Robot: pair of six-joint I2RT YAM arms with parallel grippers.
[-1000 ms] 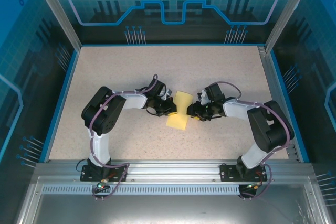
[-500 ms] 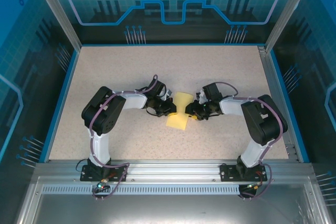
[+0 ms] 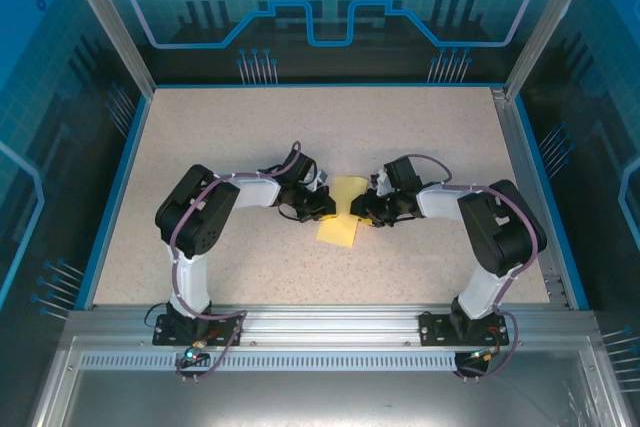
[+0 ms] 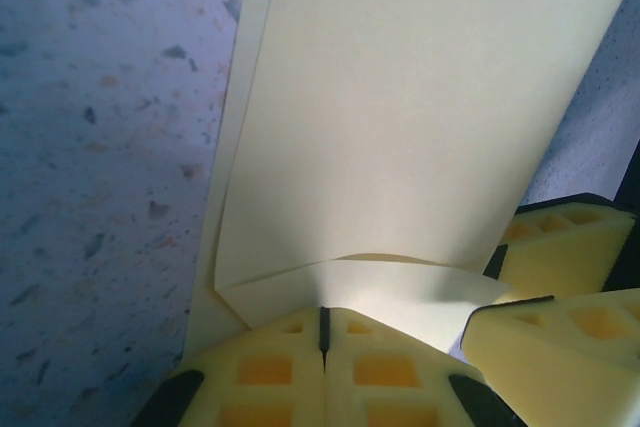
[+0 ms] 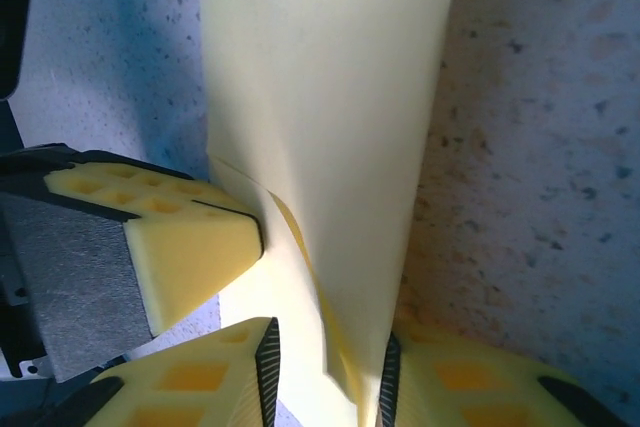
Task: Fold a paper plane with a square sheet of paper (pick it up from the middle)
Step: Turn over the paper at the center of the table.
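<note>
The square sheet of paper [image 3: 340, 233] is plain yellow and lies mid-table, pinched narrow at its waist and folded along its length. My left gripper [image 3: 328, 209] comes in from the left and is shut on the paper's edge [image 4: 400, 97], its foam pads pressed together at the fold [image 4: 322, 332]. From the right, my right gripper [image 3: 362, 212] straddles the paper [image 5: 330, 97]. Its jaws [image 5: 325, 367] stand a little apart, with the folded layers between them and a gap beside the paper. The left gripper's pad [image 5: 190, 237] touches the paper opposite. A paper plane is out of view.
The speckled table [image 3: 220, 127] is rimmed by a blue border and a metal frame [image 3: 530, 147]. Both arms bend inward, elbows out toward the sides. Transparent blue walls enclose the back and sides.
The right gripper has crept left onto the paper and its jaws have narrowed; its elbow has swung inward. The left gripper has stayed shut on the paper without moving.
</note>
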